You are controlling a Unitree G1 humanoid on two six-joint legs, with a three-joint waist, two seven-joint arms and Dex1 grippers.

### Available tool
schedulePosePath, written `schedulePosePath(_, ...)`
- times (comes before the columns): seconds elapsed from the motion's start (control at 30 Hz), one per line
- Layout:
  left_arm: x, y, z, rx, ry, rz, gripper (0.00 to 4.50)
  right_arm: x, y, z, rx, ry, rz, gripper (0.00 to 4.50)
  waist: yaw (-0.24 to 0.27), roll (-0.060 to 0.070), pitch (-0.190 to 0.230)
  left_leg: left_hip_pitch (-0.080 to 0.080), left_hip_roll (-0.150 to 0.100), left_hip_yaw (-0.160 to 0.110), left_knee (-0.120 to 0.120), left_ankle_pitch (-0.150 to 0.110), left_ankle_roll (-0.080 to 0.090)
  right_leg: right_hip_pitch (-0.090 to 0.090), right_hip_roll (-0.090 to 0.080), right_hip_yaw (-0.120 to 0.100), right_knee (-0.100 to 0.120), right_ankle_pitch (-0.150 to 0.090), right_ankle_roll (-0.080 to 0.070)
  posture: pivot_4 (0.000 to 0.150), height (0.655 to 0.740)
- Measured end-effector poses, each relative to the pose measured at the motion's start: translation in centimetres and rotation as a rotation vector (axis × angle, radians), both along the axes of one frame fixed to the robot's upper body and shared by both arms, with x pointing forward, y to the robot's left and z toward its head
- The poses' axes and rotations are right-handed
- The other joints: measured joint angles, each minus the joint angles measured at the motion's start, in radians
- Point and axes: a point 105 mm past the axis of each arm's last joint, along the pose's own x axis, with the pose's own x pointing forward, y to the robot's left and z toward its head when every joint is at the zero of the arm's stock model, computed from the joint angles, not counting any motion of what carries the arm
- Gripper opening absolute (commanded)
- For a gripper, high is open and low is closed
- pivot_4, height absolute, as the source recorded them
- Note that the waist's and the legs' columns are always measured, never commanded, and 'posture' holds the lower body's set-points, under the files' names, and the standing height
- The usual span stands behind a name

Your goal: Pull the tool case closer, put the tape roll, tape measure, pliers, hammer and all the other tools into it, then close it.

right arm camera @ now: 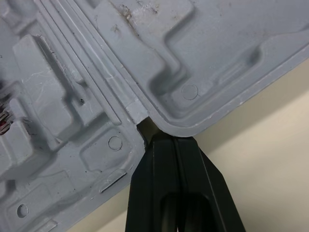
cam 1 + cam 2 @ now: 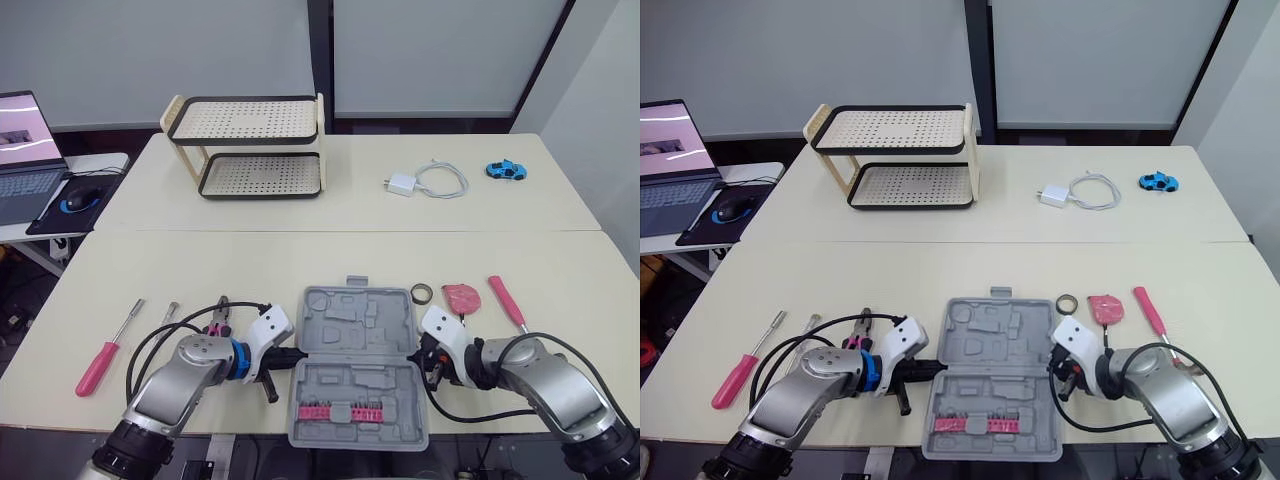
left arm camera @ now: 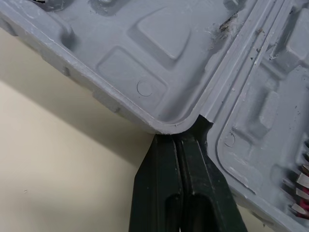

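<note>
The near counter [image 2: 150, 270] and the far counter [image 2: 500, 205], both pale cream, meet at a straight seam. A two-tier perforated rack [image 2: 258, 176] stands on the far counter. Behind it rise pale grey wall panels [image 2: 150, 50], split by a dark post [image 2: 320, 50]. To the left, a white side table [image 2: 105, 160] carries an open laptop [image 2: 25, 150] and a mouse [image 2: 78, 200]. The light is even and soft.

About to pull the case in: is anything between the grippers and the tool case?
Nothing visible. The left gripper and the right gripper, both shut, sit right against the tool case at its hinge ends.
</note>
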Motion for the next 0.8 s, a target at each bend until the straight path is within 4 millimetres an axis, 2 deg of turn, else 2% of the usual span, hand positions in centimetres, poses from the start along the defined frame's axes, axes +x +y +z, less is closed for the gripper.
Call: schedulePosePath(0.8, -1.3, -0.2, -0.4, 0.006, 0.037, -0.027, 0.00, -0.9, -0.3, -0.2, -0.005, 0.025, 0.013, 0.02, 0.000, 0.000, 0.000, 0.000, 0.000, 0.000, 0.000, 0.000, 0.000, 0.001, 0.000, 0.000, 0.000, 0.000, 0.000, 0.150, 0.7400)
